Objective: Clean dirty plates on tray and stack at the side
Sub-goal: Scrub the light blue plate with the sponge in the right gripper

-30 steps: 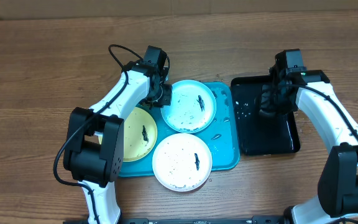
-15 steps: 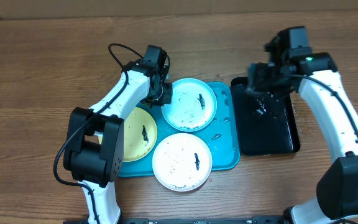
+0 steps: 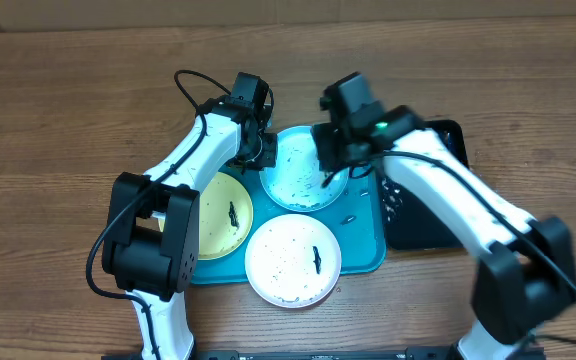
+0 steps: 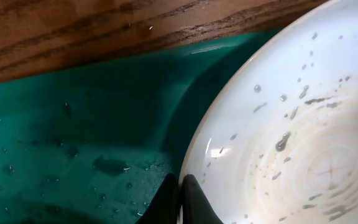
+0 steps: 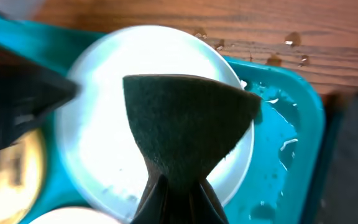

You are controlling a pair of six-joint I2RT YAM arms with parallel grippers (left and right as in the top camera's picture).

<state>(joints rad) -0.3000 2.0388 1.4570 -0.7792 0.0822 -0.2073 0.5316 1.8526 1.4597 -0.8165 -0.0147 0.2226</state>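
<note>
L gripper [image 4: 180, 190] pinching light blue plate [image 3: 293, 182] rim, R gripper [image 5: 171, 190] clamped on dark sponge [image 5: 188, 121] — over plate

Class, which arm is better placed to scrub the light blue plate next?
Right: the right gripper holds the dark sponge over the light blue plate; the left gripper pinches its rim.

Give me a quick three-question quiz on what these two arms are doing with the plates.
1. True or false: the right gripper holds a dark pad over the light blue plate.
2. Which plate's rim does the left gripper pinch? A white, B light blue, C yellow-green.
3. How many plates sit on the turquoise tray?
Key: 1 true; 2 B; 3 three.
</note>
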